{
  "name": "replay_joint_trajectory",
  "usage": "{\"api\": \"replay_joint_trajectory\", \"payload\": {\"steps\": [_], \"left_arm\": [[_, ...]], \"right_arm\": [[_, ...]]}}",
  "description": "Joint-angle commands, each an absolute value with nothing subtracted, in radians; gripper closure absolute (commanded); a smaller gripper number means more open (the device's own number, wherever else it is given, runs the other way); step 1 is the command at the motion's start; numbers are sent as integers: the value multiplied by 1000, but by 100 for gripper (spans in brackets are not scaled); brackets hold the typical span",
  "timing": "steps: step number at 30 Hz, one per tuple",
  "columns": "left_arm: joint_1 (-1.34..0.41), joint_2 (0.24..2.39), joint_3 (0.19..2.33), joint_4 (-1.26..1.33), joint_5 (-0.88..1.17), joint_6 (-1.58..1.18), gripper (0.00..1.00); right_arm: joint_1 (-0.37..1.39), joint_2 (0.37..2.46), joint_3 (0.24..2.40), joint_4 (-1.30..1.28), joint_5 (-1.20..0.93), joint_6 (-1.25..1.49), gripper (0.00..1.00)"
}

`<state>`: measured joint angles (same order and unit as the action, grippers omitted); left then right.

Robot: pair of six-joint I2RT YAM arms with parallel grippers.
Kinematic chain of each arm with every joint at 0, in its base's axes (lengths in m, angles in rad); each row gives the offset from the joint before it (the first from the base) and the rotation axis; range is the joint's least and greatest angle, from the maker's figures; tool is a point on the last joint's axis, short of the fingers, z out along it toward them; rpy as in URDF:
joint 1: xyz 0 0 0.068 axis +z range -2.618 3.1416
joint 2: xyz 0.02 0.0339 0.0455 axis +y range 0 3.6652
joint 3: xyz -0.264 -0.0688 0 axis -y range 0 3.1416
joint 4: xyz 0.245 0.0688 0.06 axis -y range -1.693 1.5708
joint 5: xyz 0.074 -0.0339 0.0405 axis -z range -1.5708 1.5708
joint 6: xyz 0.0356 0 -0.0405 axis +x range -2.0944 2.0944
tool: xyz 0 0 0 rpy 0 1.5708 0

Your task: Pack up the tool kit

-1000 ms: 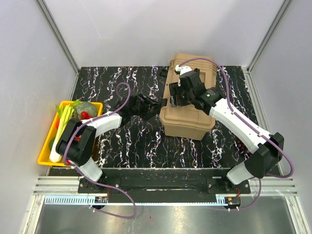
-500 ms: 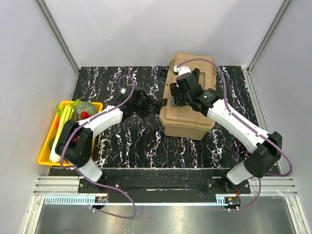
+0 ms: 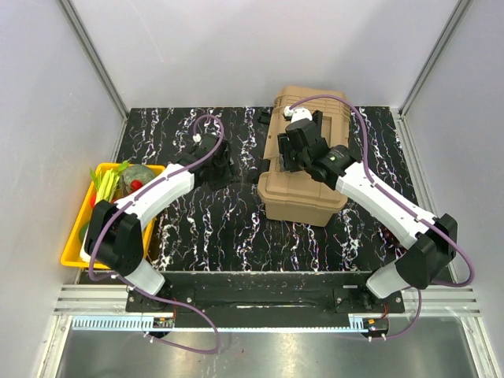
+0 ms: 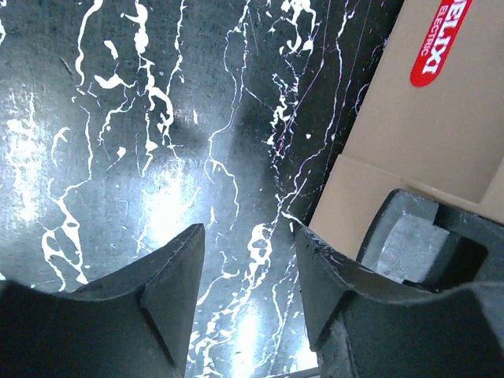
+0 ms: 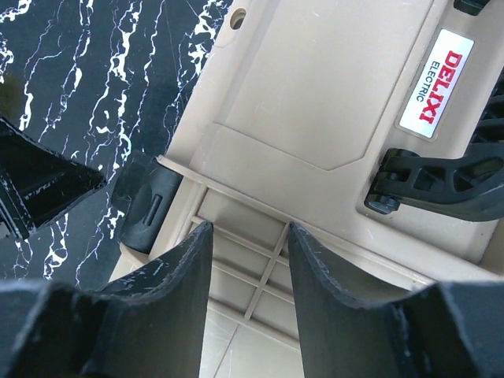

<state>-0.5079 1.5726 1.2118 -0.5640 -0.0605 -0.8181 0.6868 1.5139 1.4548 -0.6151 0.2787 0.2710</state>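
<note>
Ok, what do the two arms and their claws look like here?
The left arm and right arm both have white shell links with black joints and bases, each trailed by a looping purple cable. The left claw and right claw are matte black, with two scuffed, wedge-shaped fingers.

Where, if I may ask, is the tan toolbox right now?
In the top view the toolbox sits right of centre on the table, directly beneath the right hand.

Yellow veg tray [image 3: 75, 232] on marble table [image 3: 205, 228].
</note>
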Motion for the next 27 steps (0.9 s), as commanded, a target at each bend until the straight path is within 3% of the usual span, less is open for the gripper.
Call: {"api": "replay_joint_trajectory", "payload": {"steps": [1, 7, 21, 27], "left_arm": [[-512, 1589, 1301, -571, -29, -695, 48], [-514, 1666, 1413, -591, -5, -603, 55], [-538, 1746, 1468, -632, 44, -525, 84], [-552, 1767, 1486, -606, 63, -488, 87]], "right_arm": [[699, 1543, 1384, -761, 235, 311, 52], [698, 1545, 1365, -773, 227, 310, 53], [698, 1551, 1344, -773, 218, 310, 54], [699, 1560, 1342, -773, 216, 310, 54]]}}
